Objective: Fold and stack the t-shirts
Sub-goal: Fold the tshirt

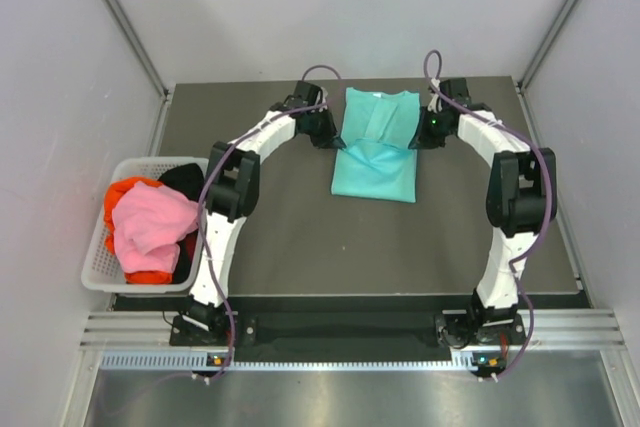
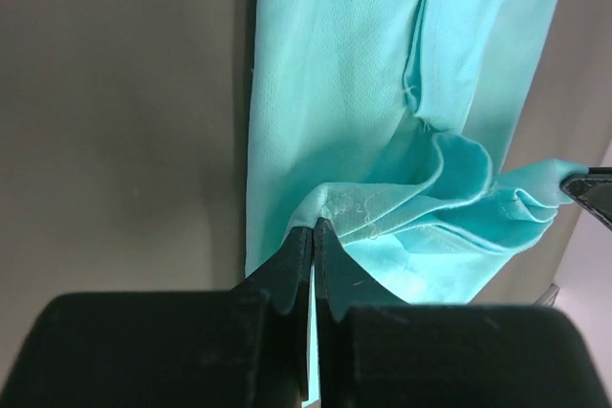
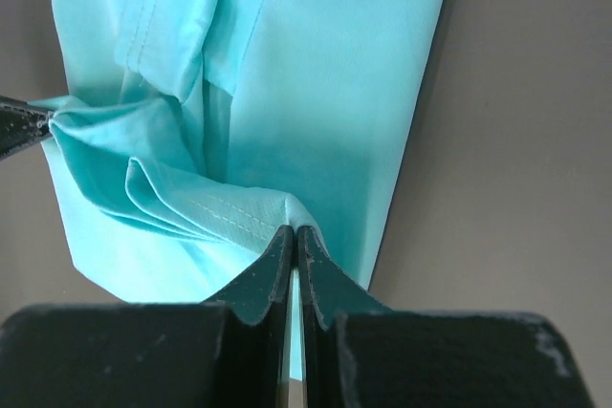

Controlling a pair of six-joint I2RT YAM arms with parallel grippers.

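L arm, R arm arched fwd, elbows out; L claw, R claw both pinched shut.

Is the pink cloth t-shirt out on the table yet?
No, the pink cloth t-shirt lies in the white plastic lattice basket, on top of the red-orange t-shirt.

No readable text — no labels, brands or numbers anywhere.

Plain teal cloth t-shirt is popping against the dark grey tabletop; white plastic lattice basket is showing 3 more: pink cloth shirt, red-orange one, black one.
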